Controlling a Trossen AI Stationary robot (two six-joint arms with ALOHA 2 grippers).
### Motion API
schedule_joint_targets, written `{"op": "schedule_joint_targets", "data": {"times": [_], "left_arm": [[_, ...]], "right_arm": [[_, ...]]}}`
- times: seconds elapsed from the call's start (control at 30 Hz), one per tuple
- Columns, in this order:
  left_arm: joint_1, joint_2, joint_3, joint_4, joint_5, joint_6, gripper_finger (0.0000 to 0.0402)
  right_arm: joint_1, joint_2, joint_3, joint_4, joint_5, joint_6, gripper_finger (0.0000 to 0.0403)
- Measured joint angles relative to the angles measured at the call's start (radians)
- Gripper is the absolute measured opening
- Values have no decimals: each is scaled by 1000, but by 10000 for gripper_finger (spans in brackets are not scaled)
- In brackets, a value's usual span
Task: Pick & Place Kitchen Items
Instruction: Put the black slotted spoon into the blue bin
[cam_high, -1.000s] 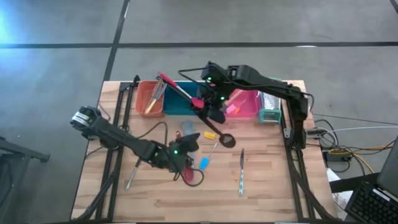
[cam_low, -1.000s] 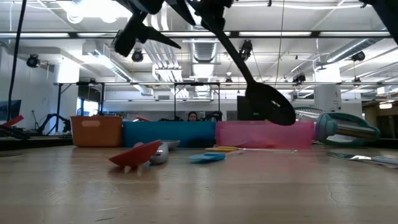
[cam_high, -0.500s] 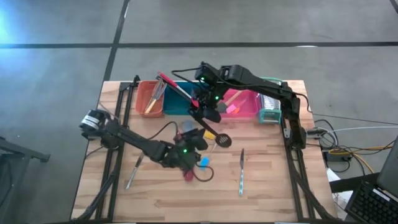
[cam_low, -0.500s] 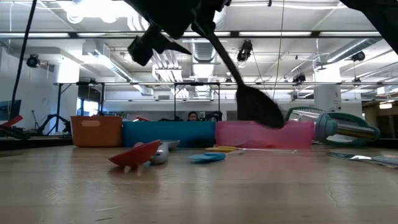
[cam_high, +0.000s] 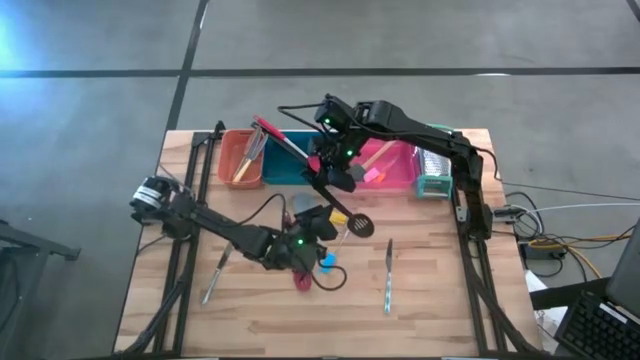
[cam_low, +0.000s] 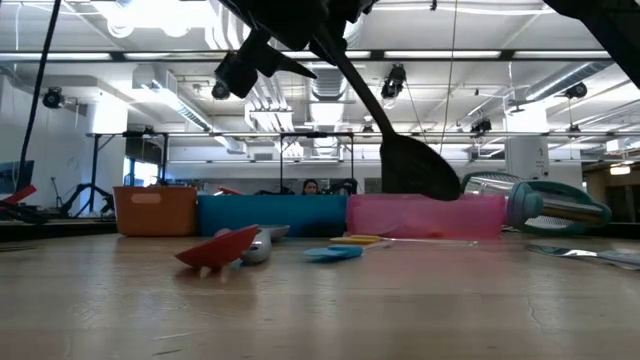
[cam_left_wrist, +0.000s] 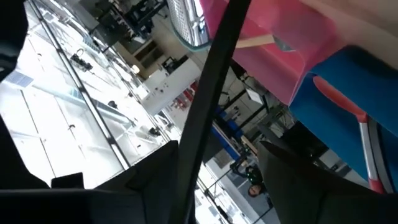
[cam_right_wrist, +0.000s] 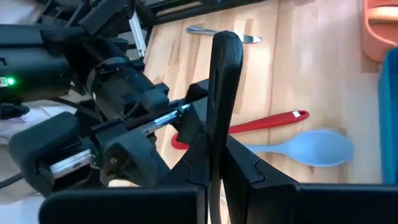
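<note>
A black long-handled spoon (cam_high: 345, 208) hangs slanted above the table's middle, with my right gripper (cam_high: 335, 176) shut on its handle. Its head (cam_low: 420, 170) is the low end. My left gripper (cam_high: 320, 224) is open beside the spoon. Its two fingers (cam_left_wrist: 155, 168) stand on either side of the handle (cam_left_wrist: 208, 93), lower down than the right gripper. On the table lie a red spatula (cam_right_wrist: 267, 121), a light blue spoon (cam_right_wrist: 314, 148), a yellow tool (cam_high: 338, 215) and a knife (cam_high: 388, 275). My right gripper pinches the spoon's handle (cam_right_wrist: 217, 134) between its two fingers, at the upper part away from the head. The fingers slant down from the far right and cross the handle. The spoon is lifted clear, tilted, with its head low. My left gripper: whether a finger touches the handle I cannot tell.
Along the far edge stand an orange tray (cam_high: 240, 158), a teal tray (cam_high: 285, 170) and a pink tray (cam_high: 398, 168), with a metal grater (cam_high: 434, 172) at their right. A red-handled utensil (cam_high: 272, 135) leans across the trays. A metal utensil (cam_high: 212, 280) lies near left.
My left gripper has gone toward the table's far right, up to the spoon's handle, and its wrist has rolled. My right gripper has carried the spoon a little toward the table's left, still shut on it.
</note>
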Motion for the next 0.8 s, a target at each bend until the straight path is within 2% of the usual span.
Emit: {"op": "schedule_joint_targets", "data": {"times": [0.17,0.33,0.6,0.8], "left_arm": [[32,1,0,16,43,48,222],[48,7,0,123,53,149,222],[62,6,-1,117,69,163,220],[62,6,-2,109,153,165,208]], "right_arm": [[13,0,-6,35,-29,14,13],[15,0,-16,43,-46,33,13],[16,0,-19,40,-41,32,13],[16,0,-19,54,-42,23,13]]}}
